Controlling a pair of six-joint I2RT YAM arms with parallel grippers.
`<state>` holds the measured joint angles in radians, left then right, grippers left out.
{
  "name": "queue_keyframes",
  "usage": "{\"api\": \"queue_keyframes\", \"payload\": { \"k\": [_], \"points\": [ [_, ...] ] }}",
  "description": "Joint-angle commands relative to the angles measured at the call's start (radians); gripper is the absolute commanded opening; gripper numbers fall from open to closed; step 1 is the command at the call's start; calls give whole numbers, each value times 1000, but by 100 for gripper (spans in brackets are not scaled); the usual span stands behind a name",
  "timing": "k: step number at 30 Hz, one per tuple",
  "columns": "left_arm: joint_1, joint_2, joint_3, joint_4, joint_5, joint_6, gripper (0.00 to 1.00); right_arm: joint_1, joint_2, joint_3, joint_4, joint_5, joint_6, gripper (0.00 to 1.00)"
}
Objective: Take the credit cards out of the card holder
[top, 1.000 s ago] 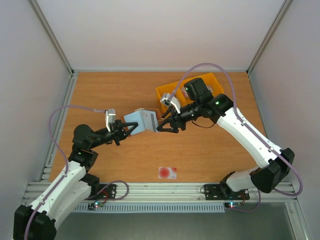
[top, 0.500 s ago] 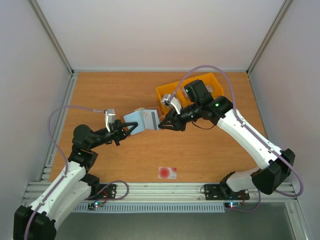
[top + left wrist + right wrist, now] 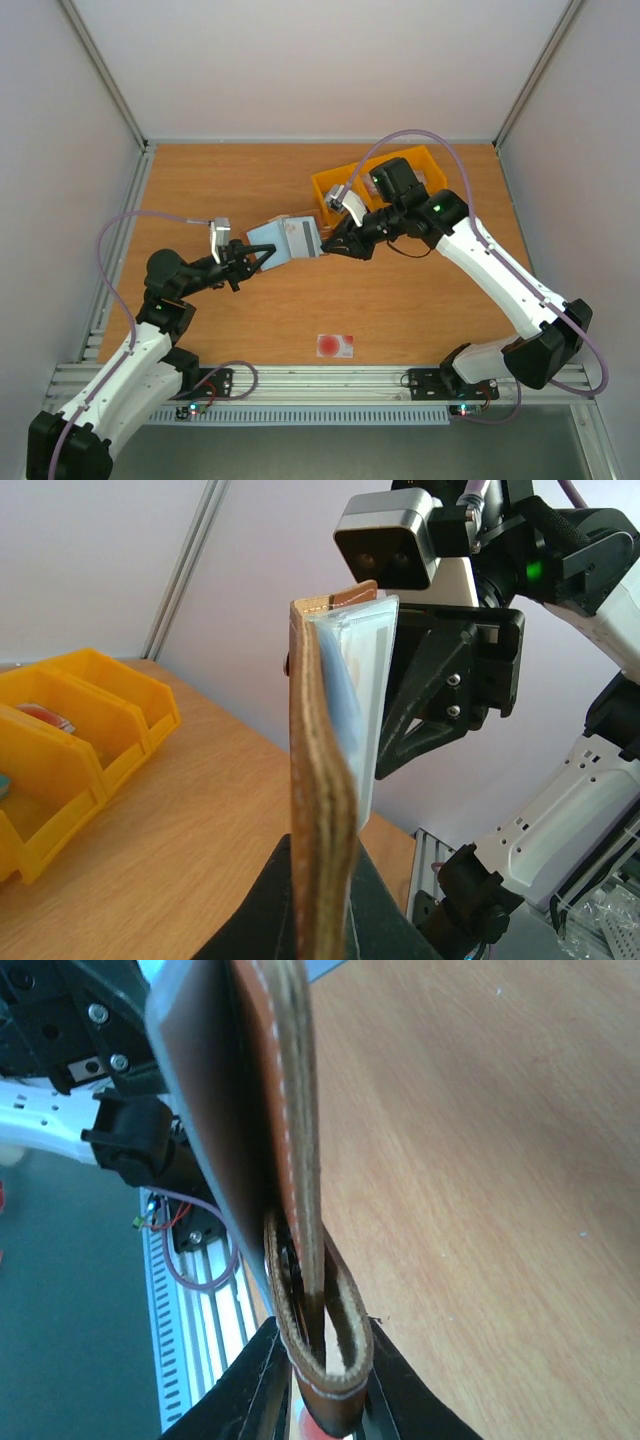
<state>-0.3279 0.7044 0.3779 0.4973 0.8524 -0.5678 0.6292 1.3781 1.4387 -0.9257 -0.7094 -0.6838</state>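
Your right claw [image 3: 328,246] is pinched narrow on the right-hand end of the wallet [image 3: 285,238]. From its own camera you see its dark fingers [image 3: 235,1400] pressed on either side of the brown leather tab [image 3: 322,1360], with the wallet's stitched edge running up out of the grip. Your left claw [image 3: 252,262] is closed tight on the opposite end. In its camera the wallet rises edge-on from between the fingers, with brown leather on the outside and pale blue lining and a clear pocket on the inside. Between the two claws the wallet hangs in the air above the table [image 3: 220,190], lining upward, about the middle of the board. What its pockets hold you cannot tell from these views.

One card [image 3: 335,346] lies flat on the table near the front edge, pale with a round red spot. It is well apart from the wallet, touches neither claw, and rests roughly midway along that edge.

Behind your right claw, toward the back of the table just right of centre, stands the yellow bin [image 3: 322,187], partly hidden by the right arm [image 3: 500,270]. Your left camera shows something red in one of its compartments, too small to name.
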Motion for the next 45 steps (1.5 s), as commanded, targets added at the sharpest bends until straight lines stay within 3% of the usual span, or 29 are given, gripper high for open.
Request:
{"api": "queue_keyframes", "payload": {
  "k": [1,18,22,24,27,29,31,35,37,41,45],
  "points": [
    [-5,-12,25,59,17,16,0,3,-24,0,75,25,53,17],
    [-42,5,6,40,-46,17,0,112,74,24,240,-55,164,36],
    [-43,11,1,34,-67,11,0,175,103,41,246,52,182,46],
    [-43,9,1,34,-60,10,0,188,109,48,237,96,189,42],
    [-43,-2,-3,36,-50,4,0,188,98,45,236,119,192,21],
    [-44,-6,-9,38,-47,-2,2,187,90,50,220,128,188,14],
    [-43,-8,-12,39,-39,-7,12,182,84,61,195,136,184,8],
    [-43,-17,-18,49,9,-9,58,149,53,77,150,163,204,1],
    [-43,-20,-21,62,33,-18,70,135,32,83,130,186,209,1],
    [-43,-17,-13,78,39,-41,81,133,45,140,31,232,178,1],
    [-43,-2,4,75,16,-35,82,133,33,143,30,190,167,1]
  ]
}}
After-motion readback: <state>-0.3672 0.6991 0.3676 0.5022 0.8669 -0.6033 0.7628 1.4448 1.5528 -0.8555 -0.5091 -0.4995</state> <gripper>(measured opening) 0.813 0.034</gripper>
